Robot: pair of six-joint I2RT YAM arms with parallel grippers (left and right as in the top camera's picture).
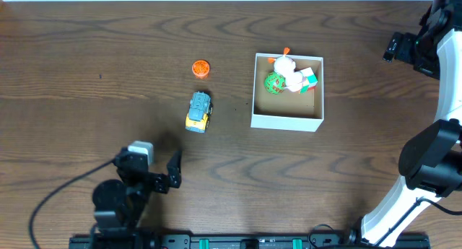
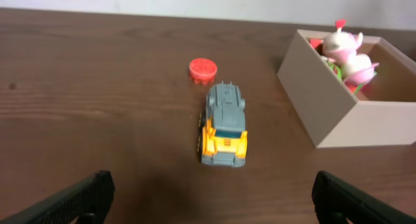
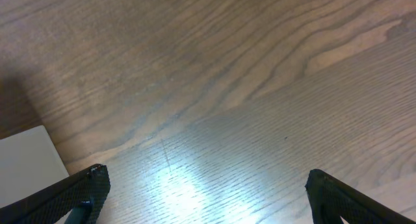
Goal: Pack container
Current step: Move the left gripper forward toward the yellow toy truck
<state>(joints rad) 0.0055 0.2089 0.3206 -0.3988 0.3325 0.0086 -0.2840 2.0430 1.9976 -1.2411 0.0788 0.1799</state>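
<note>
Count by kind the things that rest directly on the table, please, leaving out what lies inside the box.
Toy truck: 1
Orange round disc: 1
Container: 1
Total: 3

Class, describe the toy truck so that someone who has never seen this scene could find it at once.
Find the white-walled container on the wooden table and look left of it in the overhead view, where two small things lie. The toy truck is the lower one, blue-grey and yellow, unlike the flat round orange disc above it.
</note>
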